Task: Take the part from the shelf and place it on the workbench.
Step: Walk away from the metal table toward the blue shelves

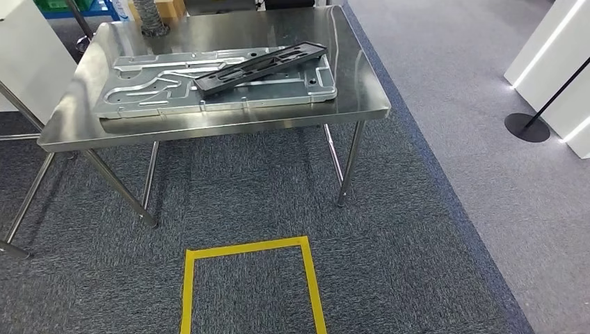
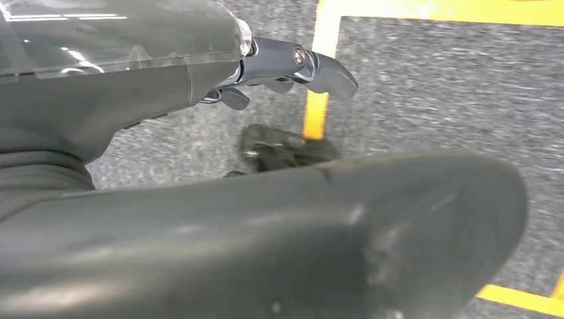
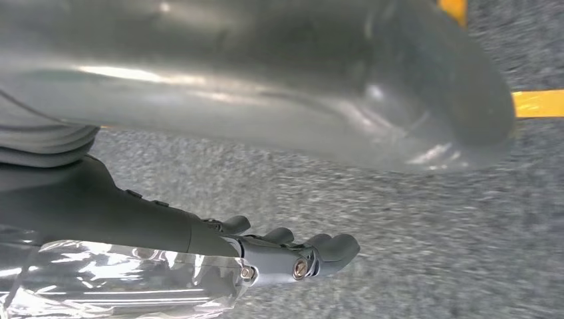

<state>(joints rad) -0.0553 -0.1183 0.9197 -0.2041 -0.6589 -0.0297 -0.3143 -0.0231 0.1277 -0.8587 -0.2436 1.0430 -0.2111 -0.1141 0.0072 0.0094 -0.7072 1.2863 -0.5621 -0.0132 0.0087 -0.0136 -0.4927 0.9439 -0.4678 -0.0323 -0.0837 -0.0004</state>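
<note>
My left robot hand point(image 2: 292, 66) hangs over the carpet point(image 2: 432, 86) with its fingers point(image 2: 332, 76) loosely extended and nothing in them. My right robot hand point(image 3: 292, 256) also hangs over the carpet, fingers straight and lying side by side, holding nothing.

From my head I see one steel table point(image 1: 362, 97) ahead of me on four legs. On it lies one large silver stamped plate point(image 1: 153, 87), flat. One long black part point(image 1: 261, 66) lies across that plate, slanted, touching it, its far end near the plate's far right corner. On the carpet between me and the table is one square outlined in yellow tape point(image 1: 250, 247). Off to the right stands one black round post base point(image 1: 527, 127) beside a white panel point(image 1: 549, 62).
</note>
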